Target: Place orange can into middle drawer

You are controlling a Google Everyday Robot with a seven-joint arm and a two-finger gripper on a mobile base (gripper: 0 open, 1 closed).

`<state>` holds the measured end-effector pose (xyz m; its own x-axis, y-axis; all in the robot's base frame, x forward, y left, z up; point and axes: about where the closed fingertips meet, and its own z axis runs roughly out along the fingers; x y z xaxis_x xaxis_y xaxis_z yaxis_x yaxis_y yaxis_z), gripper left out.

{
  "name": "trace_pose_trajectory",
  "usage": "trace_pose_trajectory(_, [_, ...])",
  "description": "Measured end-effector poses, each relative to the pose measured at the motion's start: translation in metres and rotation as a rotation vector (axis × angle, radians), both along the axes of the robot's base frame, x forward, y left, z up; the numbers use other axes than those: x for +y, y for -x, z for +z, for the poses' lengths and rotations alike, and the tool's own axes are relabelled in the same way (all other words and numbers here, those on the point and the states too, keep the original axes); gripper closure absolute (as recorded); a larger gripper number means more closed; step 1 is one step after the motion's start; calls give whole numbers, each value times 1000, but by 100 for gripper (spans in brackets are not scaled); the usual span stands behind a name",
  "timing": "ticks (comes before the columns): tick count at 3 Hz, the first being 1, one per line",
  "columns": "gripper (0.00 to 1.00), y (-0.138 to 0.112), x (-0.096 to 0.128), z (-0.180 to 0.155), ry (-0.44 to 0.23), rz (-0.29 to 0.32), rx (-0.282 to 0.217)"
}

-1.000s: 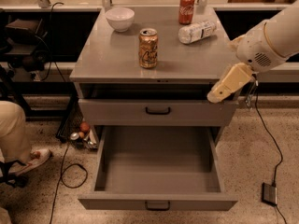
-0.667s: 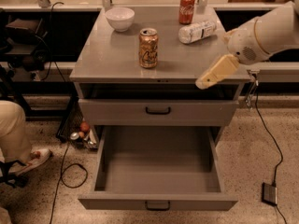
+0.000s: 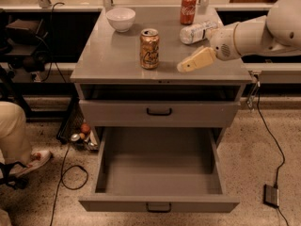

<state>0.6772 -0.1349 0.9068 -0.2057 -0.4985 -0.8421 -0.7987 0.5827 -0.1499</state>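
Observation:
The orange can (image 3: 150, 48) stands upright near the middle of the grey cabinet top (image 3: 108, 60); it is golden-orange with pale cursive lettering and a silver top. My gripper (image 3: 188, 65), cream-coloured on a white arm coming in from the right, hovers just over the top, a little to the right of the can and apart from it. It holds nothing. Below the top is a dark open slot, then a shut drawer (image 3: 159, 112) with a black handle. The drawer below it (image 3: 160, 173) is pulled far out and is empty.
A white bowl (image 3: 121, 19) sits at the back left of the top. A red cola can (image 3: 188, 8) and a clear plastic bottle (image 3: 197, 32) lying on its side are at the back right, behind my arm. A seated person's leg (image 3: 14, 126) and cables (image 3: 70, 173) are on the floor at left.
My gripper has moved farther back and to the left, from beside the cabinet's right front corner to over the top, closer to the orange can. Nothing else moved.

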Motion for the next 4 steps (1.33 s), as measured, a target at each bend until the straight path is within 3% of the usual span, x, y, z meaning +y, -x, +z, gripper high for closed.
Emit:
trace_pose_trajectory(2, [0, -40, 45, -9, -151, 38, -33])
trace_pose_trajectory(4, [0, -59, 88, -9, -194, 90, -62])
